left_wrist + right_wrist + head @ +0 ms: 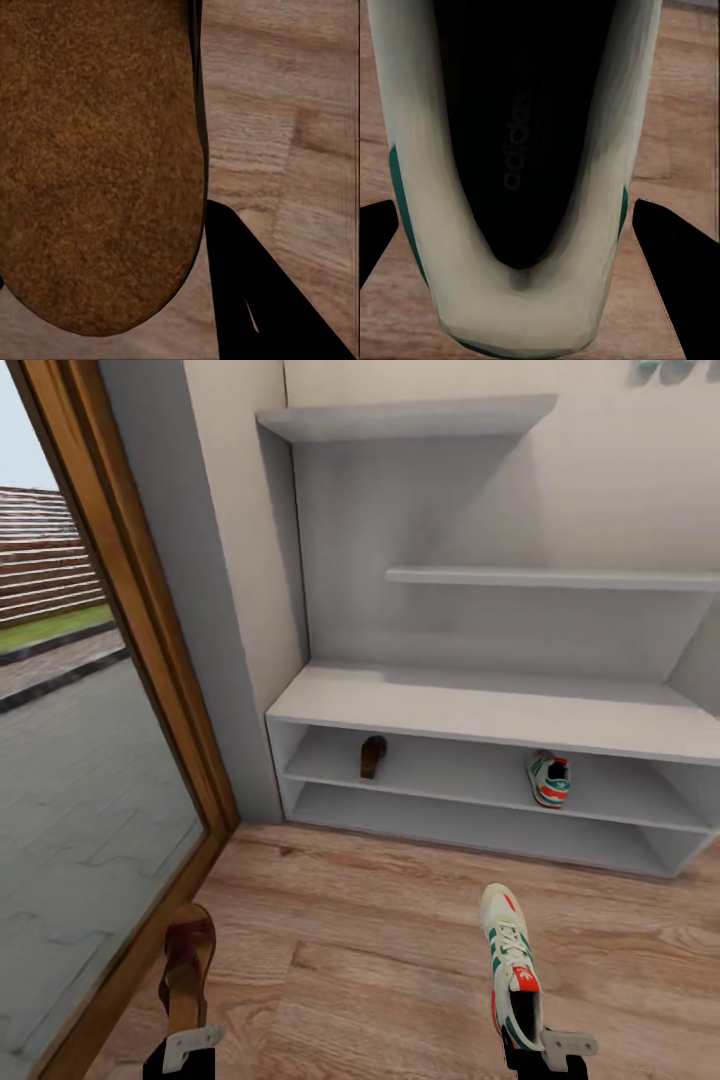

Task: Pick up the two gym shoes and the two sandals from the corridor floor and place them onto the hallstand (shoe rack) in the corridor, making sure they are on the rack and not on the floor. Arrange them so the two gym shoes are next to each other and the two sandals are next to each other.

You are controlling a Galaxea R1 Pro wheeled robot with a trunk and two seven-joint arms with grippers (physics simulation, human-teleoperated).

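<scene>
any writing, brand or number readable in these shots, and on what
"adidas": faint dark lettering on the dark insole of the gym shoe seen between the right gripper fingers.
Shoe on the shelf: too small to read any marking.
Sandals and hallstand: no text visible.

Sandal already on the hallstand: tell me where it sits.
In the head view, the sandal stands on the hallstand's upper open shelf near its left end, well apart from the gym shoe further right.

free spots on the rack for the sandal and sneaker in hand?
Upper tier: bare between the stored sandal and stored sneaker, and right of that sneaker. Lower tier and bench top look bare. Tight only left of the stored sandal, by the side wall.
</scene>
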